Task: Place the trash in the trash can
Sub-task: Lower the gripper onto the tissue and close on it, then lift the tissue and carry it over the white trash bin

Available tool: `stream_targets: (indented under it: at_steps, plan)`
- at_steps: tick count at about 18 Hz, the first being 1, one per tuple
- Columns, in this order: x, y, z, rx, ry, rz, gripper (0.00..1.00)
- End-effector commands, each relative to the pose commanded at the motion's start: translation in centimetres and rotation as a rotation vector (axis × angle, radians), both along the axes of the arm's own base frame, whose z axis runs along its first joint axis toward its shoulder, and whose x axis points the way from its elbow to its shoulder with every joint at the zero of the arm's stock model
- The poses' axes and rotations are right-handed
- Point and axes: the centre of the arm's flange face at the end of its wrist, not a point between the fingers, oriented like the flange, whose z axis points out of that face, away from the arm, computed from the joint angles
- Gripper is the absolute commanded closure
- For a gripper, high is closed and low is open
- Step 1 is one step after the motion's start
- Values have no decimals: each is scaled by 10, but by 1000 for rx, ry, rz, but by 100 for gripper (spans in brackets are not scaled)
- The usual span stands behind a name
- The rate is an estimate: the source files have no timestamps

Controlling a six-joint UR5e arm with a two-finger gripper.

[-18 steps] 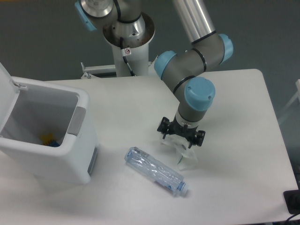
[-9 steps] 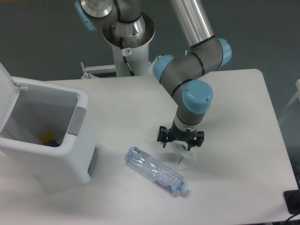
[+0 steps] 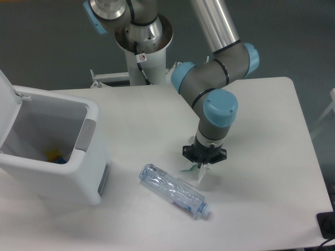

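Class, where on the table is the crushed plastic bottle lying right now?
The bottle lies on the table's near half, middle of the view, between the trash can to its left and the gripper just above-right.

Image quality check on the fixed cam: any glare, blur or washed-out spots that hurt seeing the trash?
Camera view: sharp overall, no motion blur. Lighting is even and soft, shadows faint. The white scrap under the end effector nearly blends into the white table, low contrast. The clear bottle shows small highlights but reads fine. The trash can interior is dim but visible.
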Motion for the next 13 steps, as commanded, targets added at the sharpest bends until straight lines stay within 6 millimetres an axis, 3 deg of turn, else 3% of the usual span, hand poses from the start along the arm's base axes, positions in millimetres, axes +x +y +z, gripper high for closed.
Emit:
stream_targets:
  at_steps: [5,7,10,13]
  plan:
    - [13,-1,69,129,42,-9,100]
    - [22,3,82,174,31,-24,100]
    - [50,9,128,296,26,-61,100]
    - [66,14,155,397,-1,-73,100]
